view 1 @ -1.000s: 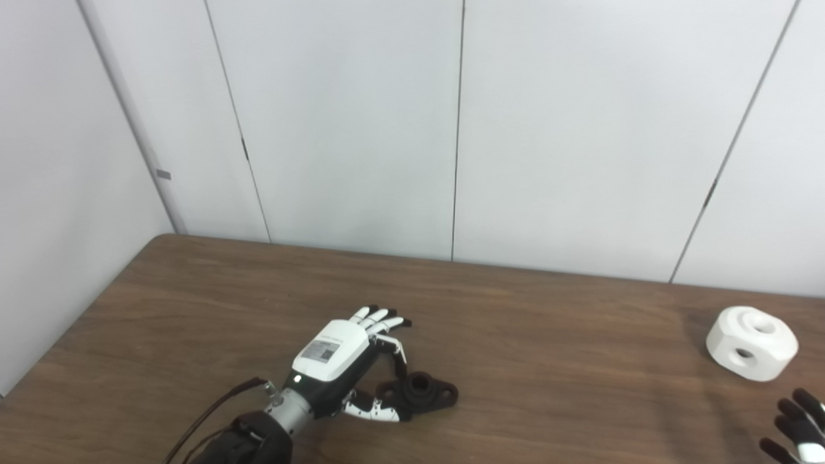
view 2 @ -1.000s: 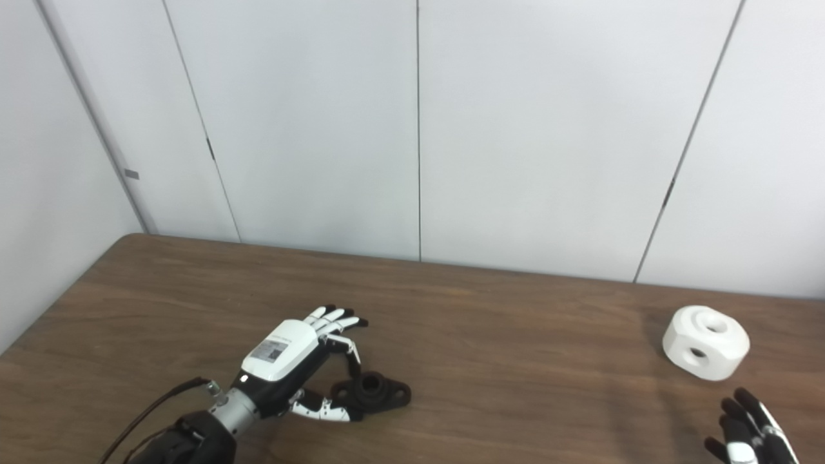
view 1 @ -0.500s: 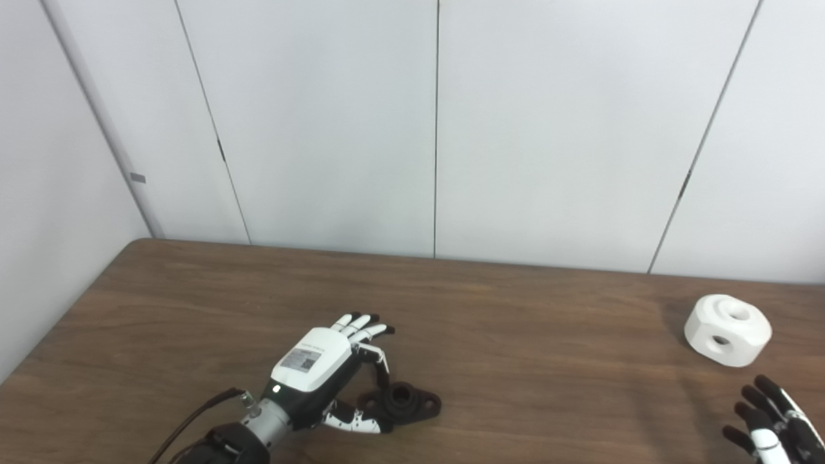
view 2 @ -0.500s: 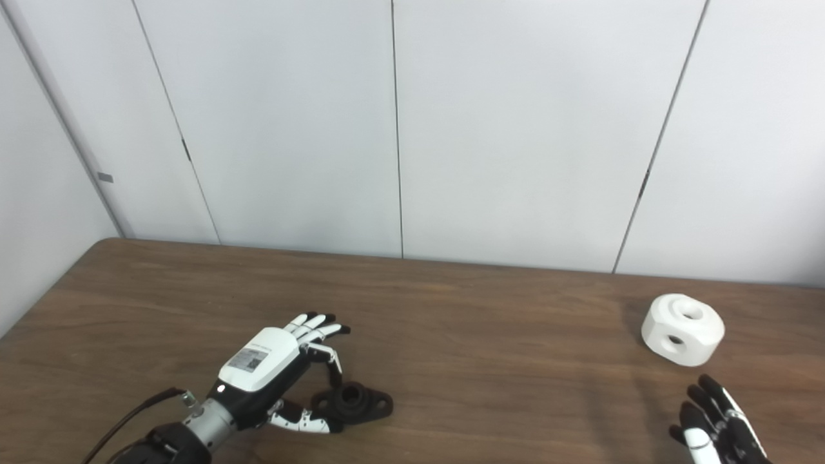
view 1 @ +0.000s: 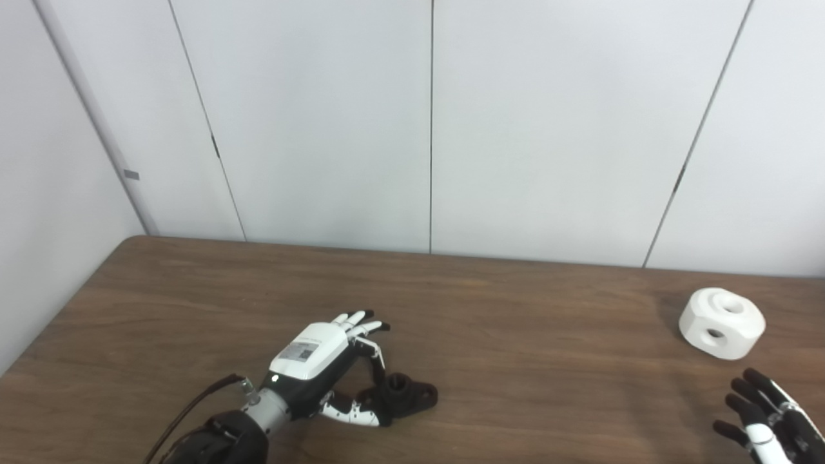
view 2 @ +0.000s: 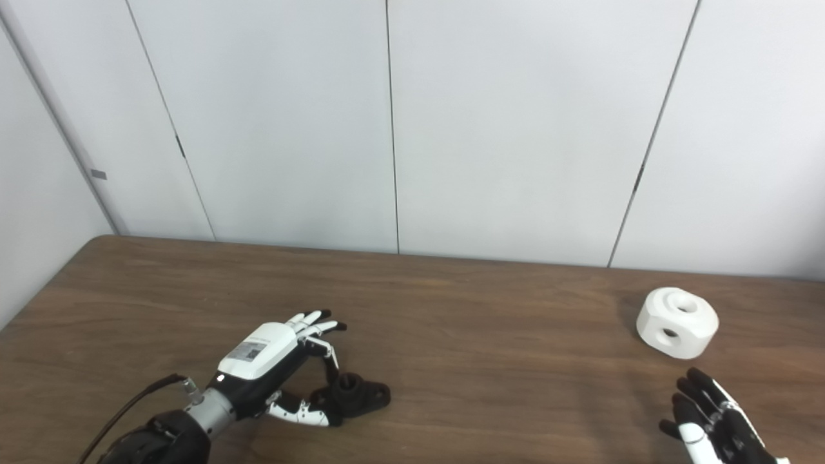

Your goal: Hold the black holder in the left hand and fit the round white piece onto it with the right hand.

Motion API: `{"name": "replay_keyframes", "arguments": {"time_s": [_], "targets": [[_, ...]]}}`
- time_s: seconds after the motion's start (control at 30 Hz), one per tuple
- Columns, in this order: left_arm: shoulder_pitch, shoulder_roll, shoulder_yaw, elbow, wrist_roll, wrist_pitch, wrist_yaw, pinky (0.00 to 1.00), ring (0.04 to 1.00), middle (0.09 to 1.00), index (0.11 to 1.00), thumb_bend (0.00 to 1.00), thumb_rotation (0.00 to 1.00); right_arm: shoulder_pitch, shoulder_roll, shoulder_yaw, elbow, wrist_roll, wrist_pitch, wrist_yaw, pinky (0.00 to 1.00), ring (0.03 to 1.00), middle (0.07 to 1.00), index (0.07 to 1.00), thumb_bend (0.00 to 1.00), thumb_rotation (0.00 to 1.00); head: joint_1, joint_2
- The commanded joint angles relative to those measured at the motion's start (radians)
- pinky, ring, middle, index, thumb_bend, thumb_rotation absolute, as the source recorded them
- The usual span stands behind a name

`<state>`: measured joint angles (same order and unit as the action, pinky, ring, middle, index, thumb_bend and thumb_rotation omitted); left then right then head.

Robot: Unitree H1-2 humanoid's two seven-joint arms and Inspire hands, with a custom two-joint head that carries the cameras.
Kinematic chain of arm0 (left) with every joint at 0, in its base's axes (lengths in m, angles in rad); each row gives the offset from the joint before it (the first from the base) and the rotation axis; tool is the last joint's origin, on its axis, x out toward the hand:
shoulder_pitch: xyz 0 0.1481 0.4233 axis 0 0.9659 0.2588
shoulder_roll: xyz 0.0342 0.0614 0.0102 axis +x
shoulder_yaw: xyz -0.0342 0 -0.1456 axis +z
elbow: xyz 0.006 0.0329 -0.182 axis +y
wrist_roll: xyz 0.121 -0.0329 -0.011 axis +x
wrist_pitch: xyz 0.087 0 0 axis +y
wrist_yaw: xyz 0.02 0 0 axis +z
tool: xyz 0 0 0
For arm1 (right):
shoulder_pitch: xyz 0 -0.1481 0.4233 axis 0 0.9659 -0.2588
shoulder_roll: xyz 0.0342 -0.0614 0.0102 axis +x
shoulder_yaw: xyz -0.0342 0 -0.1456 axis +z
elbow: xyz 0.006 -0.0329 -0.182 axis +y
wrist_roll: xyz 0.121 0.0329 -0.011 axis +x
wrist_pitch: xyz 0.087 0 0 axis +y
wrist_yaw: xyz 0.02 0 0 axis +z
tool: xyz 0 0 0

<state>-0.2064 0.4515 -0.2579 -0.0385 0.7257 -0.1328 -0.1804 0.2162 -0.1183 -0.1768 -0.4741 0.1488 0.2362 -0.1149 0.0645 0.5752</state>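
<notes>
The black holder [view 1: 409, 394], a small flanged part with a raised round collar, lies on the brown table [view 1: 515, 335] left of centre, its left end a little raised. My left hand [view 1: 309, 351] sits just left of it. Thumb and forefinger pinch the holder's left end, and the other fingers [view 1: 361, 320] stretch out above. The round white piece [view 1: 722, 322], a chunky block with holes in its top and side, rests at the far right. My right hand [view 2: 715, 422] is open at the bottom right corner with fingers spread, nearer to me than the white piece and not touching it.
White wall panels [view 1: 432, 129] rise straight behind the table's far edge. The table's left edge [view 1: 71, 303] runs diagonally near a side wall. A cable [view 1: 193, 406] trails from my left wrist. Bare wood lies between the holder and the white piece.
The camera has panned, so the whole scene sits further left. My left thumb and forefinger have closed on the holder's end, tilting it. My right hand has come further up into view.
</notes>
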Motion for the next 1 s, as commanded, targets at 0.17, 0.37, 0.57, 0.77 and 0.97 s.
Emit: {"name": "replay_keyframes", "arguments": {"time_s": [0.17,0.37,0.57,0.77,0.97], "targets": [[-0.028,0.006,-0.007,0.027,-0.033,-0.06,0.015,1.0,1.0,0.931,0.481,0.52,0.05,0.038,0.026,-0.003,-0.009,-0.006,-0.043,0.007,0.69,0.837,0.84,0.823,0.5,0.56,-0.011,-0.002],[-0.037,0.014,-0.018,0.036,-0.067,-0.098,-0.008,1.0,1.0,0.947,0.482,0.52,0.04,0.037,0.029,-0.003,-0.011,-0.004,-0.039,0.005,0.69,0.826,0.831,0.826,0.49,0.54,-0.014,0.0],[-0.055,0.022,-0.042,0.056,-0.092,-0.151,-0.026,1.0,1.0,0.96,0.481,0.52,0.05,0.04,0.03,-0.002,-0.019,-0.003,-0.033,0.005,0.7,0.829,0.831,0.824,0.5,0.56,-0.02,0.004],[-0.065,0.028,-0.049,0.071,-0.111,-0.216,-0.027,1.0,1.0,0.952,0.481,0.52,0.04,0.042,0.028,0.0,-0.026,-0.015,-0.03,0.003,0.69,0.828,0.833,0.816,0.52,0.58,-0.021,0.012],[-0.07,0.027,-0.049,0.082,-0.141,-0.29,-0.025,1.0,1.0,0.943,0.48,0.52,0.04,0.041,0.033,-0.006,-0.034,-0.002,-0.021,-0.001,0.7,0.819,0.824,0.815,0.5,0.55,-0.024,0.019]]}}
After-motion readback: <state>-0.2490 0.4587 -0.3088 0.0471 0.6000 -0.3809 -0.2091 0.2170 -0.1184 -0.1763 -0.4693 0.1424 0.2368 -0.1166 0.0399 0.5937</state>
